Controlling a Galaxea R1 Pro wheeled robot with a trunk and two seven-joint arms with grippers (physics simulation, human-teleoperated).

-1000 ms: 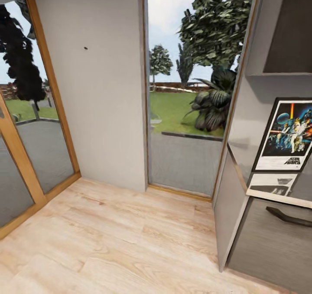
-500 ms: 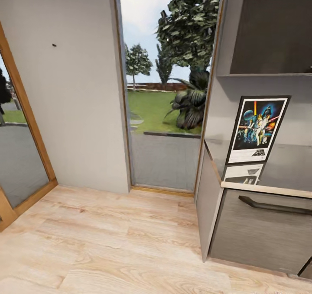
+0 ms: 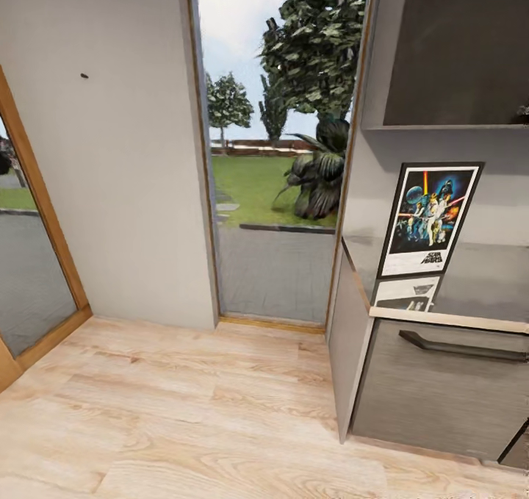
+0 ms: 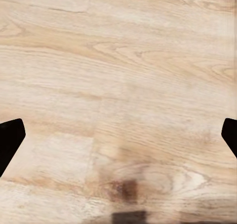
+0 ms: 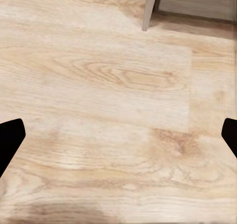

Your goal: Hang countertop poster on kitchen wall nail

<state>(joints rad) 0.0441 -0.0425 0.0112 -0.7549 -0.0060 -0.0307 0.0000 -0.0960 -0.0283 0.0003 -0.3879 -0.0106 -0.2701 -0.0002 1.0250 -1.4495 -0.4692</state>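
Head view: the poster (image 3: 428, 220) stands upright on the kitchen countertop (image 3: 485, 286) at right, the wall nail (image 3: 84, 76) far left. Both wrist views look down at wooden floor (image 4: 118, 85), left gripper (image 4: 118, 140) and right gripper (image 5: 118, 140) spread wide, empty.

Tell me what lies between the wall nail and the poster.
In the head view, between the wall nail and the poster lie plain grey wall, then a tall glass window with a wooden frame, showing trees and lawn.
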